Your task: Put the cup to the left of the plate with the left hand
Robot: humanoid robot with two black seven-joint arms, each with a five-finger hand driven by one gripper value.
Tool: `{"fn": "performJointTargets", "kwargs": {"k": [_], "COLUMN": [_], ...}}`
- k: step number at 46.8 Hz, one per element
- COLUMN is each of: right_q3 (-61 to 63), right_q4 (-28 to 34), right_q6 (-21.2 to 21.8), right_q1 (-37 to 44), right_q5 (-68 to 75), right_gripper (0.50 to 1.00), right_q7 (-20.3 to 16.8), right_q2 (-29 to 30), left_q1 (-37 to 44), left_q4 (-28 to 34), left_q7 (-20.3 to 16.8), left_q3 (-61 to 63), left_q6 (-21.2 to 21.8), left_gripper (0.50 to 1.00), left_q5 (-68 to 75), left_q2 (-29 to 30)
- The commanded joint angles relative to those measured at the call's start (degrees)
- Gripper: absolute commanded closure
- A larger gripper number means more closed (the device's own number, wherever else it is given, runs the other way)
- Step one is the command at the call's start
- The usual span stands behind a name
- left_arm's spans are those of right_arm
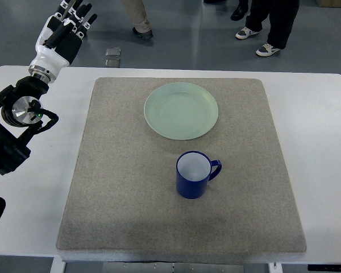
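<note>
Currently left robot hand (62, 31) raised beyond the bench's (324, 142) far-left corner, fingers extended, holding nothing; cup (194, 174) upright mid-mat (113, 187), just near-side of plate (181, 110).

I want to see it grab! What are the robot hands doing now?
Left robot hand: open, holding nothing, far from the cup.
Right robot hand: not in the picture.

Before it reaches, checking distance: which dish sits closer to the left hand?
The pale green plate, farther up the mat than the blue cup, lies nearer the left hand.
</note>
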Motion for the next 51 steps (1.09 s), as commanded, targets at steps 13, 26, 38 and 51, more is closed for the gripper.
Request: {"fn": "performJointTargets", "kwargs": {"k": [13, 26, 38, 51], "right_q3": [0.00, 0.00, 0.00, 0.00], "right_q4": [0.00, 0.00, 0.00, 0.00], "right_q6": [0.00, 0.00, 0.00, 0.00], "right_q1": [0.00, 0.00, 0.00, 0.00], "right_q5": [0.00, 0.00, 0.00, 0.00], "right_gripper": [0.568, 0.568, 0.568, 0.568], "right_q7": [0.01, 0.01, 0.01, 0.01], "right_q2": [0.00, 0.00, 0.00, 0.00], "left_q1": [0.00, 0.00, -0.88, -1.32], "left_q4": [0.00, -0.17, -0.61, -5.17], "left_q7": [0.01, 0.09, 0.36, 0.45], "left_q3": [0.32, 1.02, 8.66, 15.52], "left_q6": [0.34, 0.52, 1.48, 1.31], "left_gripper": [0.504, 0.504, 0.506, 0.506], "left_q5": [0.09, 0.88, 1.06, 1.14], "left_q2": [0.01, 0.45, 0.72, 2.91]}}
